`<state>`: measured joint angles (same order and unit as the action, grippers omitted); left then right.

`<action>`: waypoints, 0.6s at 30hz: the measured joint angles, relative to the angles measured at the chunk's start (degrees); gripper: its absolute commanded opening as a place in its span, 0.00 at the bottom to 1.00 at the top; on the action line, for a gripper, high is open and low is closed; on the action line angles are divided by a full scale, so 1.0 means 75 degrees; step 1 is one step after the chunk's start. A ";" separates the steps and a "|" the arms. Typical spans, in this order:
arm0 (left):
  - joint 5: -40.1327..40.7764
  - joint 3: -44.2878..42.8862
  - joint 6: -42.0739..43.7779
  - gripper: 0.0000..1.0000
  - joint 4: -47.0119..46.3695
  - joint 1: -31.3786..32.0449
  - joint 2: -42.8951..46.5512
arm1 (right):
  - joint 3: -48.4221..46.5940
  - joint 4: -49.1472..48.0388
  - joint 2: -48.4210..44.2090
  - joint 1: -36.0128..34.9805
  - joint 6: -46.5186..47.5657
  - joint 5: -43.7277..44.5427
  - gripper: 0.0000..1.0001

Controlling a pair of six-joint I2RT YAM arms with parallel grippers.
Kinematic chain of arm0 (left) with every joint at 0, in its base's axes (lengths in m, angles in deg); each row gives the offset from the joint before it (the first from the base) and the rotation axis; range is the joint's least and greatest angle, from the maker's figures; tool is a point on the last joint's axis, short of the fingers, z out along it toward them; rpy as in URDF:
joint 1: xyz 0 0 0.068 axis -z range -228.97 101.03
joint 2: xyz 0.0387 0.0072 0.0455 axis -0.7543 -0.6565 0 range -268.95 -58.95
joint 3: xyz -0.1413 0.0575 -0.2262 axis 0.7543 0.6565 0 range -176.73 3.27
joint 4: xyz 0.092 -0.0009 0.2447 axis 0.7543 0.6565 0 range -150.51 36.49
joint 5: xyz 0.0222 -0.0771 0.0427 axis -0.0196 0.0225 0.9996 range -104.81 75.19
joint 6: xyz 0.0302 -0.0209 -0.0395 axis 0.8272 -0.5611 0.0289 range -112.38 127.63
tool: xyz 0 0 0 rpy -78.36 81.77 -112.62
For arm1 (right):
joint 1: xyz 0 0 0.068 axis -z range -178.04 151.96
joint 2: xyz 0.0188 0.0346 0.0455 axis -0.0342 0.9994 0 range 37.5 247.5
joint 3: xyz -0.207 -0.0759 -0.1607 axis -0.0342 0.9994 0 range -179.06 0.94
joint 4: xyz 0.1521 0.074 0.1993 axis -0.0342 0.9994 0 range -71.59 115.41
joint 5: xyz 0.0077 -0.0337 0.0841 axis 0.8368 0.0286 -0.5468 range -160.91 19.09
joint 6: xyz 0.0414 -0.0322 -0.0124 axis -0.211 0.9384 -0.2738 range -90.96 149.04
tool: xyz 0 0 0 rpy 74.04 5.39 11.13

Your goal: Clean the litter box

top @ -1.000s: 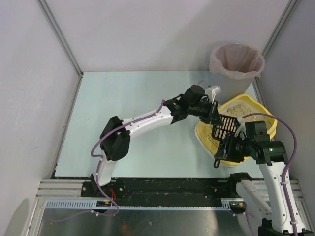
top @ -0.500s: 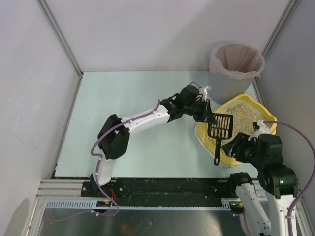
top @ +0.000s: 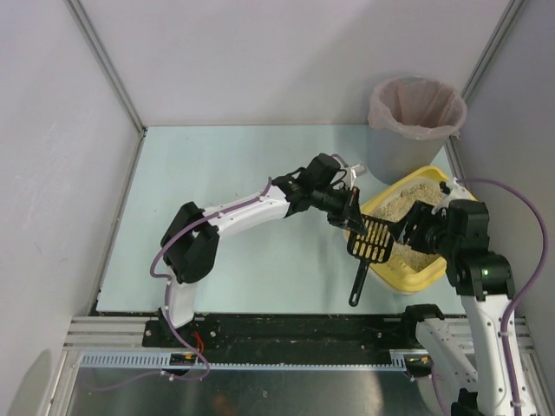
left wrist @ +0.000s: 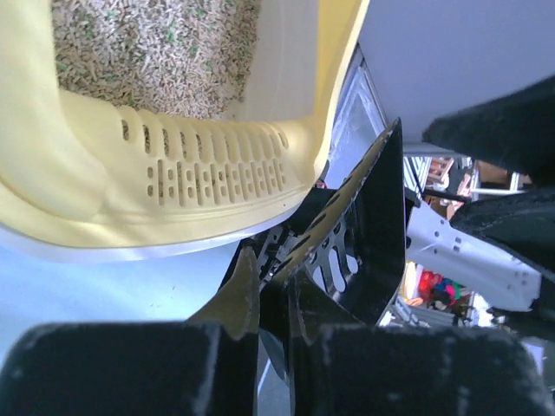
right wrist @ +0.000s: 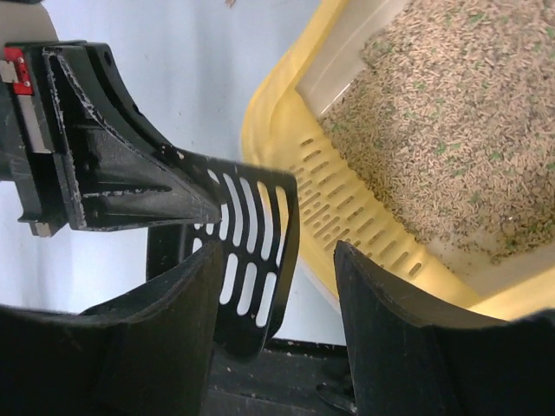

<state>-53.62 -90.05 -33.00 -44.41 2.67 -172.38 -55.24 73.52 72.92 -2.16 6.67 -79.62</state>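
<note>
Nearest, at the table's (top: 217,165) front edge, the handle of a black slotted scoop (top: 371,238) hangs down past the litter box's (top: 408,279) near rim. The left gripper (top: 352,214) is clamped tight on the scoop's head. Just beside it, over the box, the right gripper (top: 406,232) has its fingers spread and holds nothing (the scoop's head seems to sit between them, though the view is cramped). The yellow box, with beige litter (right wrist: 451,121) inside, sits hard against the table's right side by the wall (top: 512,130). A broad stretch of pale table spreads to its left. A grey pink-lined bin (top: 416,117) stands in the far corner.
</note>
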 measured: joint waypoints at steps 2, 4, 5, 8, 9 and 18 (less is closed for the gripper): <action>-0.0242 0.0000 0.0321 0.00 0.0128 -0.0003 0.0058 | -0.0189 -0.0029 0.0437 0.0003 0.0338 -0.0277 0.58; -0.0481 0.0000 0.0656 0.00 0.0233 -0.0003 0.0114 | -0.0443 -0.0047 0.0804 0.0000 0.0691 -0.0688 0.58; -0.0580 0.0000 0.0787 0.00 0.0265 -0.0003 0.0131 | -0.0536 -0.0052 0.0927 0.0000 0.0828 -0.0866 0.58; -0.0962 0.0079 0.1276 0.00 0.0367 -0.0003 0.0230 | -0.0726 -0.0052 0.1317 0.0000 0.1276 -0.1518 0.58; -0.1110 0.0117 0.1422 0.00 0.0431 -0.0003 0.0268 | -0.0729 -0.0047 0.1378 0.0000 0.1376 -0.1649 0.57; -0.1690 0.0283 0.2291 0.00 0.0761 -0.0003 0.0458 | -0.0729 0.0067 0.1903 -0.0149 0.1798 -0.2795 0.50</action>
<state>-66.29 -87.93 -15.82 -38.70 2.65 -168.95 -60.71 74.02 87.20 -3.27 20.15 -100.59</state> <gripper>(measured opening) 0.102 0.544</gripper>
